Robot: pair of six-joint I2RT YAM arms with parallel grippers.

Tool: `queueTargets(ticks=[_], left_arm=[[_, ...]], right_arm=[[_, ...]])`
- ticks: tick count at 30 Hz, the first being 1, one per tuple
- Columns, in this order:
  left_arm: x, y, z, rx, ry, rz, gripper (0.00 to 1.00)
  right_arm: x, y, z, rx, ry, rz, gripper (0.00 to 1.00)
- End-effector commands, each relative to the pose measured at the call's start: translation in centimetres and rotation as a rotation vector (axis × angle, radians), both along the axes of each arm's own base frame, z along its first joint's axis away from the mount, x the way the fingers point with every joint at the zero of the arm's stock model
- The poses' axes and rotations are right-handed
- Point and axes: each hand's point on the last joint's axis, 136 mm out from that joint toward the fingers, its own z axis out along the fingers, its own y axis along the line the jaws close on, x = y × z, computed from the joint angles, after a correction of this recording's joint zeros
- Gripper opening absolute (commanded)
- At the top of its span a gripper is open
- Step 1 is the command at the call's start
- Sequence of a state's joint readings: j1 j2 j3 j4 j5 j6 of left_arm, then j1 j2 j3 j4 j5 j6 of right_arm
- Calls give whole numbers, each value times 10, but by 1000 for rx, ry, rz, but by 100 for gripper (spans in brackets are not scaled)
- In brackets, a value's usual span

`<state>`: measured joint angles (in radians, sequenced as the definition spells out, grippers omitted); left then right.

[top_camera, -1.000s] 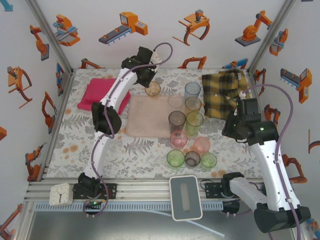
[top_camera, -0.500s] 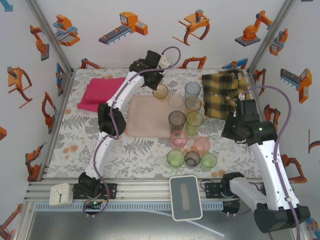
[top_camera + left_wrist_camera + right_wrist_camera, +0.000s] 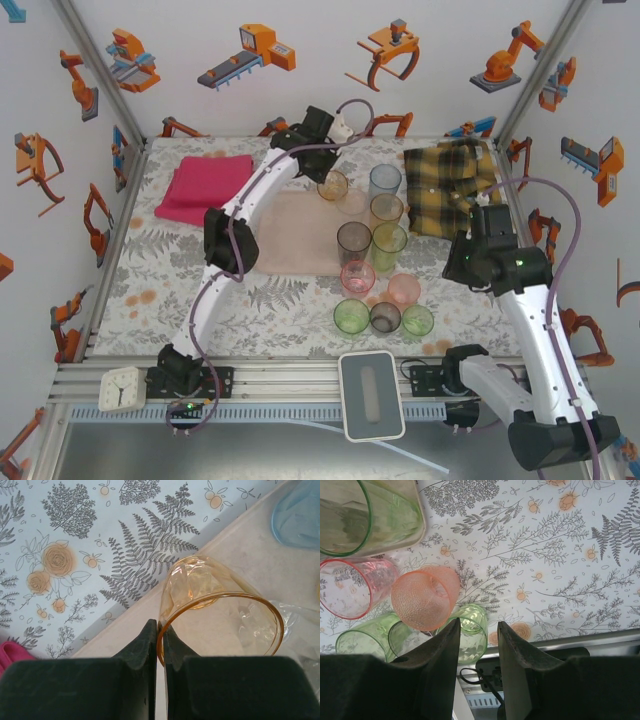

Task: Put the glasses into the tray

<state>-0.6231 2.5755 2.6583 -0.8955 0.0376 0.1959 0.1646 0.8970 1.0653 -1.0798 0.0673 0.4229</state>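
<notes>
Amber tumbler (image 3: 210, 595); pale pink tray (image 3: 300, 240); magenta towel (image 3: 200, 185), ten o'clock; yellow-black plaid shirt (image 3: 445, 185), two o'clock; tablecloth (image 3: 290, 300) grey ferns, orange blossoms.

Robot lab cell: aluminium posts (image 3: 100, 65) and robot-print walls (image 3: 320, 95) enclose the desk (image 3: 290, 300); arms (image 3: 225, 240) bolted at its near edge.

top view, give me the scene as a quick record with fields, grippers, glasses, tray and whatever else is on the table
left gripper: shut on the rim of an orange tumbler, over the tray's far edge
right gripper: open, empty, above the table right of the glasses
tray: pale pink, mid-table, middle bare
other glasses: about ten, grouped in the tray's right half and just in front of it
cloths: magenta towel far left, plaid shirt far right
</notes>
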Motion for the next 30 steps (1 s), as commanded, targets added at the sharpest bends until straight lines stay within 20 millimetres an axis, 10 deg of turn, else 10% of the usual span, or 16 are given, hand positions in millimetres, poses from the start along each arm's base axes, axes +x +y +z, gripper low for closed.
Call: queueTargets(ticks=[1, 30], left_arm=[[4, -11, 11, -37, -37, -3, 0], [0, -22, 1, -37, -29, -24, 2]], right_arm=[[-1, 0, -1, 11, -7, -9, 37], [2, 4, -10, 26, 8, -3, 37]])
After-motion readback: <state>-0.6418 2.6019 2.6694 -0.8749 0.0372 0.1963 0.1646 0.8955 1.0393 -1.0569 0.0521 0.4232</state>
